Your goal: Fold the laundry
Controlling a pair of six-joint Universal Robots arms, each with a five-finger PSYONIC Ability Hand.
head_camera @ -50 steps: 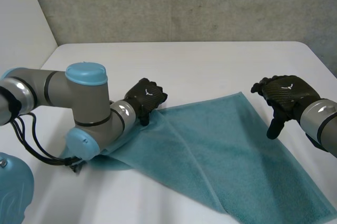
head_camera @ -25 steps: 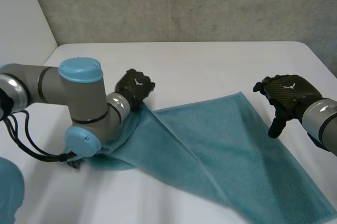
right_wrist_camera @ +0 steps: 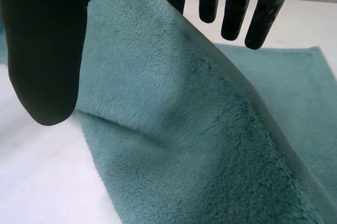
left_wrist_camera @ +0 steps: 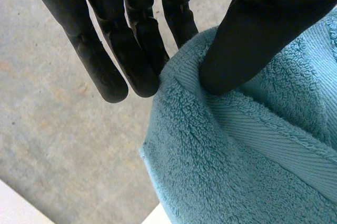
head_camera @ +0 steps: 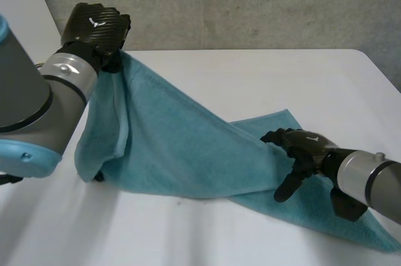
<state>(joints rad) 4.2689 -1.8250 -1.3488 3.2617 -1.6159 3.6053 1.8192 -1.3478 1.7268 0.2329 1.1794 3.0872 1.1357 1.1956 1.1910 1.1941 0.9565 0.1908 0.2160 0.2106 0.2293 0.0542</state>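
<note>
A teal towel [head_camera: 188, 153] stretches from a raised corner at the back left down to the table's front right. My left hand [head_camera: 94, 28] holds that corner high in the air; in the left wrist view the thumb [left_wrist_camera: 253, 39] pinches the towel's hemmed edge [left_wrist_camera: 221, 145] against the fingers [left_wrist_camera: 131, 55]. My right hand [head_camera: 297, 153] hovers low over the towel's middle, where the lifted part meets the flat part. Its fingers [right_wrist_camera: 237, 8] and thumb [right_wrist_camera: 42, 50] are straight and spread above the towel [right_wrist_camera: 184, 129], holding nothing.
The white table [head_camera: 250, 78] runs to a grey wall [head_camera: 250, 3] at the back. The towel's lower left fold [head_camera: 91, 166] hangs down to the table beside my left arm [head_camera: 25, 116].
My left hand shut on the towel's corner and lifted it high toward the back left. The right hand moved down and left, over the towel's middle.
</note>
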